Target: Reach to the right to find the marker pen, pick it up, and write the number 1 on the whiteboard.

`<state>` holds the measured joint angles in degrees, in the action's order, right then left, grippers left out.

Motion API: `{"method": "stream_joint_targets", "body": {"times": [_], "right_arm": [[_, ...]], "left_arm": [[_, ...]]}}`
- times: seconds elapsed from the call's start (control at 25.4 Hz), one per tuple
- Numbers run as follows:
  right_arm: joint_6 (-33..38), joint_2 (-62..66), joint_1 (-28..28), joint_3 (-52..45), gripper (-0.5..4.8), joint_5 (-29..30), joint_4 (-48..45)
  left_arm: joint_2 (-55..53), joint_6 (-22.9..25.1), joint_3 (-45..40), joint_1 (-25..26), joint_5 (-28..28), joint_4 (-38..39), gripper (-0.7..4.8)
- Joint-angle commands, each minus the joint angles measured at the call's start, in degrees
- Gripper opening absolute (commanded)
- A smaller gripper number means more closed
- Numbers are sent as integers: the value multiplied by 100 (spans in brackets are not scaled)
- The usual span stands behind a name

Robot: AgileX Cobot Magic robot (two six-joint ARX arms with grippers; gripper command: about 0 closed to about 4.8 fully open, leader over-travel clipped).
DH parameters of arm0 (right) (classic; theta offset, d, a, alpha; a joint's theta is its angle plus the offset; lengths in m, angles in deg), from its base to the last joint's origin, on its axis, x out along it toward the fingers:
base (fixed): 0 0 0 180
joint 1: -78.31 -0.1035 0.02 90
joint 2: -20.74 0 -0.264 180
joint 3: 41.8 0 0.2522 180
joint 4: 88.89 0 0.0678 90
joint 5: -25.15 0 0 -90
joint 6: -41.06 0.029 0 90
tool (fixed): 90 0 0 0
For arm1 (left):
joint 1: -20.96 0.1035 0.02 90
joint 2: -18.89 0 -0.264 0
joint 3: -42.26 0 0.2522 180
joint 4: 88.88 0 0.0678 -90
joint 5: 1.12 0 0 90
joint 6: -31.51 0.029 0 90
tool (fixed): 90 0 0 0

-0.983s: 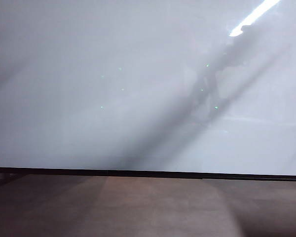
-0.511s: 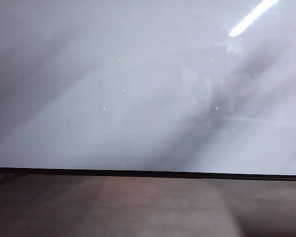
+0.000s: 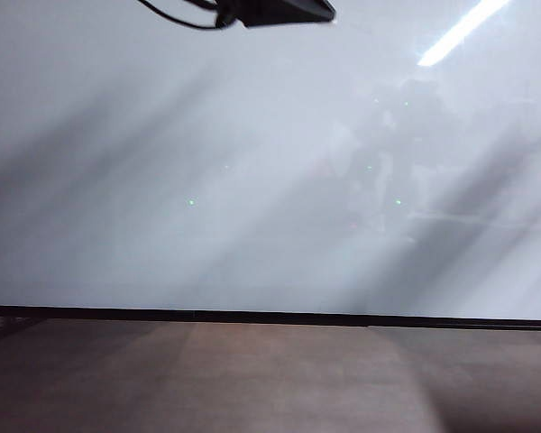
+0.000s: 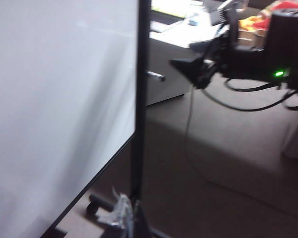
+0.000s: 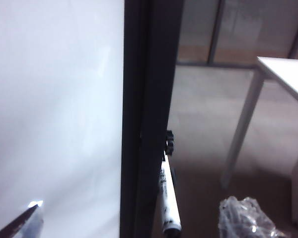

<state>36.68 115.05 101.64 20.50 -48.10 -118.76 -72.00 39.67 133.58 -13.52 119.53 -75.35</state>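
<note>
Looking for the marker pen (image 5: pixel 168 201) and finding it only in the right wrist view: hanging just beside the black frame (image 5: pixel 146 124) at the right side of the whiteboard (image 3: pixel 252 180), under a little black clip (image 5: pixel 169 141), likely parked there so as to be easy to grab. Seeing a white pen body with dark print there, pointing down toward the floor. Spotting in the left wrist view a small blurry stick poking out from the same frame, maybe that pen, though being too fuzzy to say for sure. Reaching out past the board's side with the right tool (image 4: pixel 187 68), fingers spread wide and holding nothing, well apart from the pen and not touching it. Catching in the exterior view what the wrist views are missing: the whole wide board face, shiny and blank, with no number 1 showing yet, and a brown surface (image 3: pixel 270 379) below its thin black edge. Noticing up at the top of that view a black wedge with a cable, likely the left tool (image 3: pixel 284 11), hanging in front of the board; not being able to tell whether open or closed. Guessing the job to be at the very start, with grabbing the pen coming first. Watching out for the crinkly plastic wrapping on the right tool's own fingertip.
</note>
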Motion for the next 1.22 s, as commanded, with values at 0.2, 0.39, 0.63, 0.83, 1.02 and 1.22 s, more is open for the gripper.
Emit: {"method": "stream_joint_targets", "body": {"times": [0.2,0.39,0.63,0.83,1.02,1.22], "right_arm": [[225,1405,345,151,479,393,-1714],[389,2162,442,684,479,898,-2105],[7,2717,481,1346,475,1038,-2070],[55,3008,479,1722,423,1207,-1910],[136,3099,415,1784,358,1038,-1923],[136,3126,409,1786,291,986,-1917]], "left_arm": [[-428,42,26,-98,-496,-739,-5],[-468,48,26,-98,-496,-763,-5],[-470,256,26,-101,-501,-758,-5],[-498,256,26,-101,-501,-752,-5],[-603,256,26,-87,-535,-710,-5],[-658,256,26,-87,-535,-638,-5]]}}
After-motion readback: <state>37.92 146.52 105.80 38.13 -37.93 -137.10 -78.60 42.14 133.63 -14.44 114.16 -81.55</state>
